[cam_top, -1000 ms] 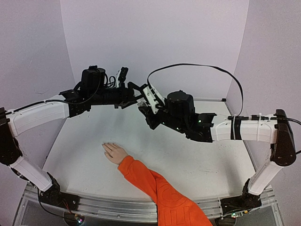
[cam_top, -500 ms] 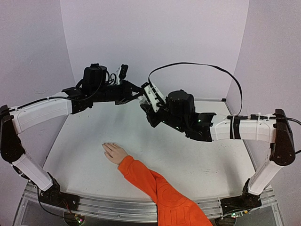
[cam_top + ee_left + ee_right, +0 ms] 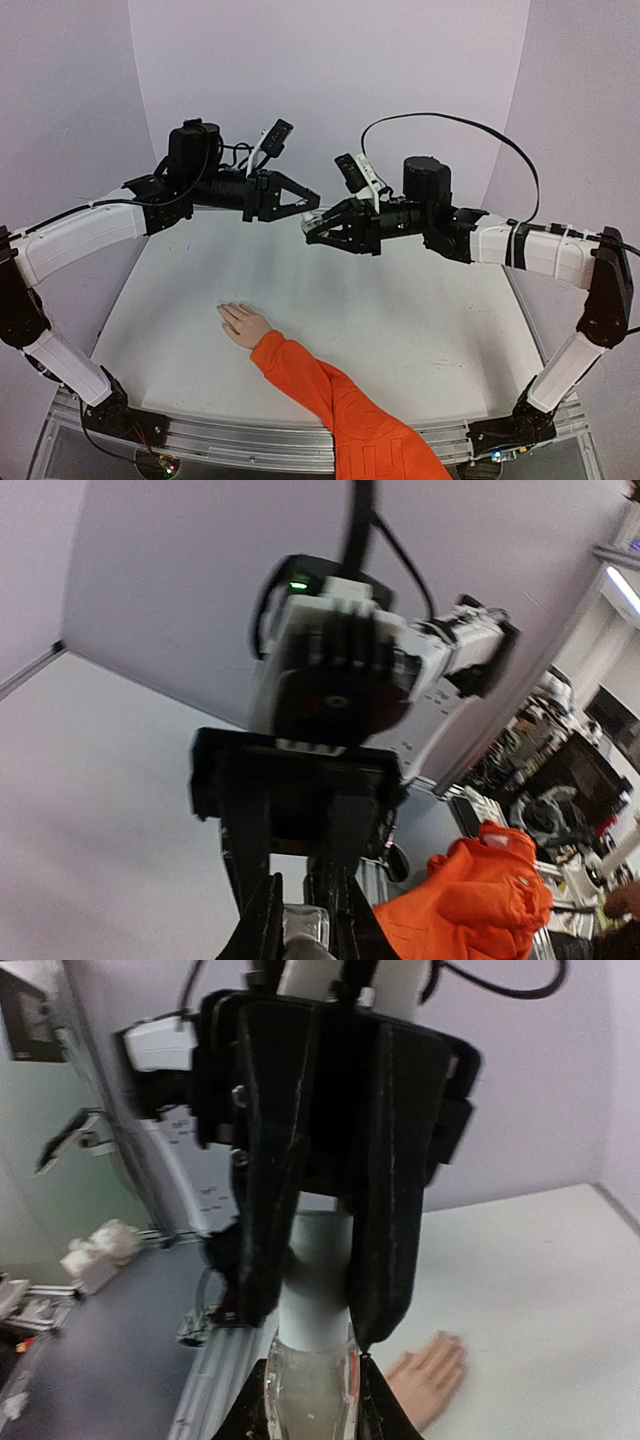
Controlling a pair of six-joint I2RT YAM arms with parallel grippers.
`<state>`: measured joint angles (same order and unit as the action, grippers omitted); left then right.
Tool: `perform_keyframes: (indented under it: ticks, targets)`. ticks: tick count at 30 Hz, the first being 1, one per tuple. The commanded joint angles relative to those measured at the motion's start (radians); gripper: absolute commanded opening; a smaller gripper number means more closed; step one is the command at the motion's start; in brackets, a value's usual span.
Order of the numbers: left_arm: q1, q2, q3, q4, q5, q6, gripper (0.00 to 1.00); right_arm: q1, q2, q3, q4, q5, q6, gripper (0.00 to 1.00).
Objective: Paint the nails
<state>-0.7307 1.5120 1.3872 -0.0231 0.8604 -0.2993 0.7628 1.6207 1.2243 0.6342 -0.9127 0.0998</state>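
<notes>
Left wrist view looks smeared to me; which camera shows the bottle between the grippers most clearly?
Left wrist: blurred throughout, bottle barely in at the bottom edge. Right wrist: soft but readable, white cap and clear bottle visible. Top external: sharp, evenly lit, bottle tiny.

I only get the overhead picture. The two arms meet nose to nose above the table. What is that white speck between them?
Observer: A small bottle. The right wrist view shows it white at one end and clear like glass at the other.
Visitor: Which arm holds it?
Observer: Both. The left gripper pinches the white end, and the right gripper pinches the clear end.
Visitor: Is it open?
Observer: Seemingly not. In that same view, white meets clear with no gap showing.
</notes>
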Motion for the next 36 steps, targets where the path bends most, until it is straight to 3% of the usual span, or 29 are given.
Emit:
perform_keyframes:
  ticks: [1, 5, 6, 10, 13, 18, 26, 36]
  targets:
    - [-0.063, -0.027, 0.019, 0.067, 0.236, 0.110, 0.00, 0.069, -0.045, 0.057, 0.130, -0.471, 0.046, 0.00]
    - [-0.061, -0.061, -0.007, 0.068, 0.161, 0.068, 0.00, 0.064, -0.106, -0.015, 0.126, -0.333, 0.031, 0.00]
    - [-0.056, -0.072, -0.016, 0.068, 0.138, 0.045, 0.04, 0.065, -0.117, -0.032, 0.122, -0.280, 0.023, 0.00]
    - [-0.006, -0.122, -0.064, 0.051, 0.000, -0.105, 0.59, 0.065, -0.142, -0.077, 0.060, 0.030, -0.044, 0.00]
    - [0.020, -0.156, -0.084, -0.045, -0.077, -0.171, 0.68, 0.065, -0.125, -0.069, -0.012, 0.217, -0.073, 0.00]
    - [0.020, -0.183, -0.057, -0.299, -0.190, -0.101, 0.64, 0.066, -0.087, -0.040, -0.090, 0.297, -0.130, 0.00]
    - [0.016, -0.178, -0.051, -0.348, -0.170, -0.079, 0.63, 0.099, -0.026, 0.028, -0.161, 0.314, -0.177, 0.00]
    - [-0.006, -0.106, 0.020, -0.444, -0.185, -0.022, 0.31, 0.116, 0.011, 0.060, -0.175, 0.353, -0.195, 0.00]
